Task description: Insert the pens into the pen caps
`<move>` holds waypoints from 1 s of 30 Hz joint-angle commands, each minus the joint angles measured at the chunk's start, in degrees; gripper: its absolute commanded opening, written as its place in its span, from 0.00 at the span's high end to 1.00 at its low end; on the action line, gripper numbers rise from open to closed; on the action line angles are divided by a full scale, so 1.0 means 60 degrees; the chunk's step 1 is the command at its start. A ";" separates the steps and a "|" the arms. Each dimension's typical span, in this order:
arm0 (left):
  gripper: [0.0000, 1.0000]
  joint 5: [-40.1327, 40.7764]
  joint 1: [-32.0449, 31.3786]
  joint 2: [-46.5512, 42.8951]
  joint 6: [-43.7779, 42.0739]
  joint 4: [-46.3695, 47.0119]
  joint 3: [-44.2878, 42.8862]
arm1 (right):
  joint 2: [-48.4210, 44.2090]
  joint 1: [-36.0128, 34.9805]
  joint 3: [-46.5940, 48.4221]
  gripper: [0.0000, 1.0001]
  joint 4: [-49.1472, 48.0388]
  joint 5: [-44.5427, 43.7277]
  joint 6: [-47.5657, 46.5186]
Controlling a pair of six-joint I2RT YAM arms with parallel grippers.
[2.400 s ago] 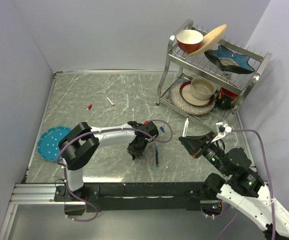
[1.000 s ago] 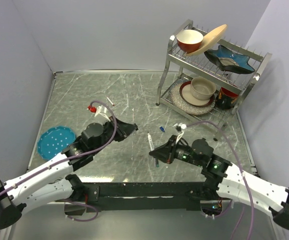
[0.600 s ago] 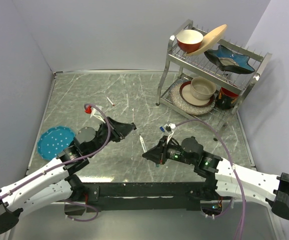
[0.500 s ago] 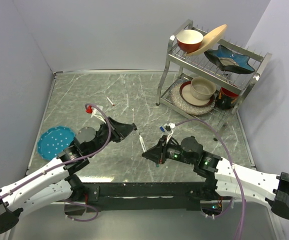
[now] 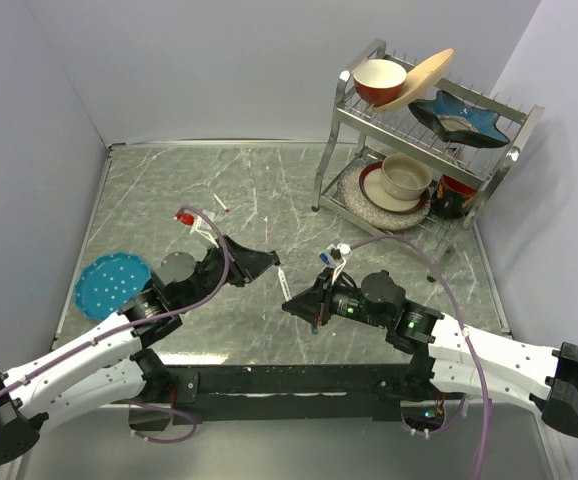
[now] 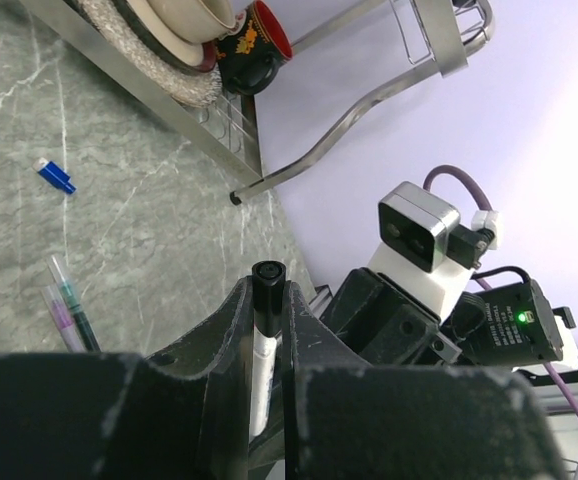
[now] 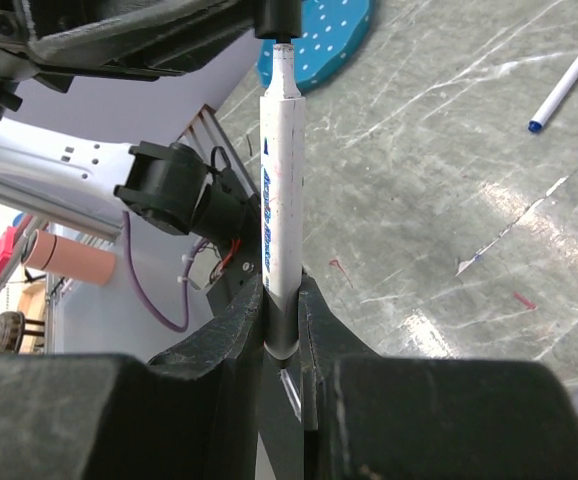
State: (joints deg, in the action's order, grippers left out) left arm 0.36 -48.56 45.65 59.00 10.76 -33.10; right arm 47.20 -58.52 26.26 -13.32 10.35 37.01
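Observation:
My right gripper (image 5: 291, 303) (image 7: 281, 290) is shut on the lower end of a white pen (image 5: 281, 281) (image 7: 278, 180) with blue lettering, held above the table's front middle. My left gripper (image 5: 267, 260) (image 6: 266, 285) is shut on a black pen cap (image 6: 266, 275) (image 7: 277, 14). The pen's narrow tip meets the cap's mouth, and its white barrel shows through the gap between my left fingers. A blue pen cap (image 6: 55, 176) and a red pen cap (image 5: 181, 215) lie on the table. A teal-green pen (image 6: 77, 318) lies beside another pen (image 6: 57, 312).
A metal dish rack (image 5: 424, 150) with bowls and plates stands at the back right. A blue dotted plate (image 5: 109, 283) lies at the left edge. Another white pen (image 5: 220, 204) (image 7: 567, 82) lies toward the back. Grey walls close in the table on three sides.
The two grippers have drawn together over the last second. The gap between the pen's tip and the black cap has closed.

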 commanded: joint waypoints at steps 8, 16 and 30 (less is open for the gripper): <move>0.99 -0.0090 -0.0651 0.0447 -0.0735 -0.0371 -0.0327 | -0.0220 -0.0061 0.0779 1.00 0.0257 -0.0948 -0.0324; 0.99 0.0658 -0.1150 0.0770 -0.0913 -0.1281 -0.0489 | -0.0206 -0.0046 0.1145 1.00 0.0697 -0.1490 -0.0720; 0.99 0.0776 -0.1180 0.0419 -0.0547 -0.1151 -0.0255 | 0.0028 -0.0061 0.1189 1.00 0.0756 -0.1988 -0.0851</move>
State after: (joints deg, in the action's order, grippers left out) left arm 8.23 -54.70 49.30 55.42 6.00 -34.94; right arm 47.07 -59.40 29.91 -2.20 4.21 32.69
